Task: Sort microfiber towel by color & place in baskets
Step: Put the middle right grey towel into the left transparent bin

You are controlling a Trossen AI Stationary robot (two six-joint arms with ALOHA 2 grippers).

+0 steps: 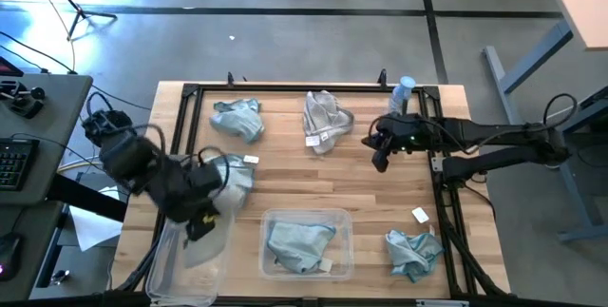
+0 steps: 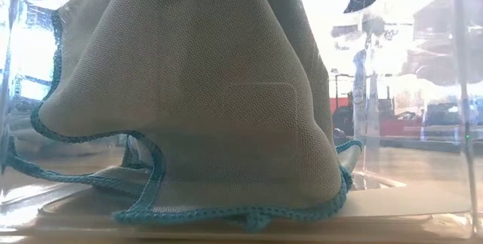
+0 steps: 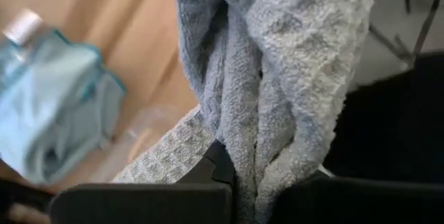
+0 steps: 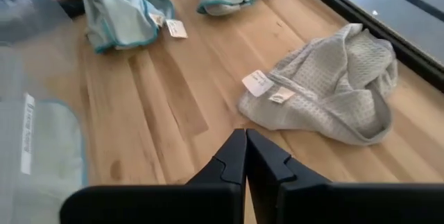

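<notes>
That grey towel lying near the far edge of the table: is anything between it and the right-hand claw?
Nothing visible. The right gripper, shut and empty, hovers beside the grey towel with only bare table between them. The water bottle stands off to the side.

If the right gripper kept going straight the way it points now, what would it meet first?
Probably the bare table just ahead. The right gripper, jaws shut and empty, points down at the wood. The grey towel lies to one side, seemingly off that line, though depth is unclear.
</notes>
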